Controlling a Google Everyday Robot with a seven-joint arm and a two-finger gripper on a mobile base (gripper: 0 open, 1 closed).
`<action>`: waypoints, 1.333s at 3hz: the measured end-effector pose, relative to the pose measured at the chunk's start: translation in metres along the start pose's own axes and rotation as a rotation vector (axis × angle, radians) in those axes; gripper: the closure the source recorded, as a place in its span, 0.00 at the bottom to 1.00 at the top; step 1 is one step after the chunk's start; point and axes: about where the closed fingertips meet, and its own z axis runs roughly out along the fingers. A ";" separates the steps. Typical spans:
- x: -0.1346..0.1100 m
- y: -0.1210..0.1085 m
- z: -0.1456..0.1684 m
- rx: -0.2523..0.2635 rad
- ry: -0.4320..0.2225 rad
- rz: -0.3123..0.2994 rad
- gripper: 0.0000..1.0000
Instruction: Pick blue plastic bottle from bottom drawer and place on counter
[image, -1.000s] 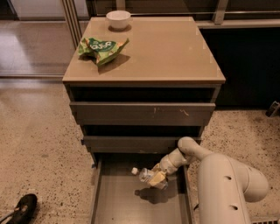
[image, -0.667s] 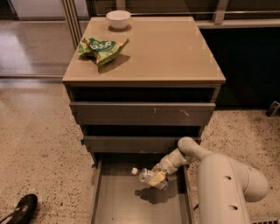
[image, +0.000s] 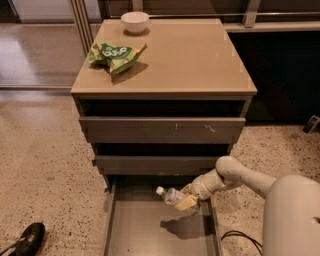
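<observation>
One blue plastic bottle (image: 171, 196) hung tilted, cap leftward, above the floor of the open bottom drawer (image: 135, 232) at lower centre, pinched between the jaws of the gripper (image: 186, 201). On the counter (image: 190, 60), upper left, lay a green snack bag (image: 116, 54) and a white bowl (image: 135, 21).

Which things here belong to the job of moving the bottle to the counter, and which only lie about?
For the job: blue plastic bottle, held in the gripper above the bottom drawer; counter.
Lying about: green snack bag and white bowl, both on the counter; black shoe at lower left.
</observation>
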 end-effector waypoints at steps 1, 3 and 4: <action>-0.014 0.029 -0.039 0.068 -0.044 0.010 1.00; -0.077 0.019 -0.120 0.021 -0.102 0.039 1.00; -0.121 0.005 -0.165 -0.031 -0.128 0.029 1.00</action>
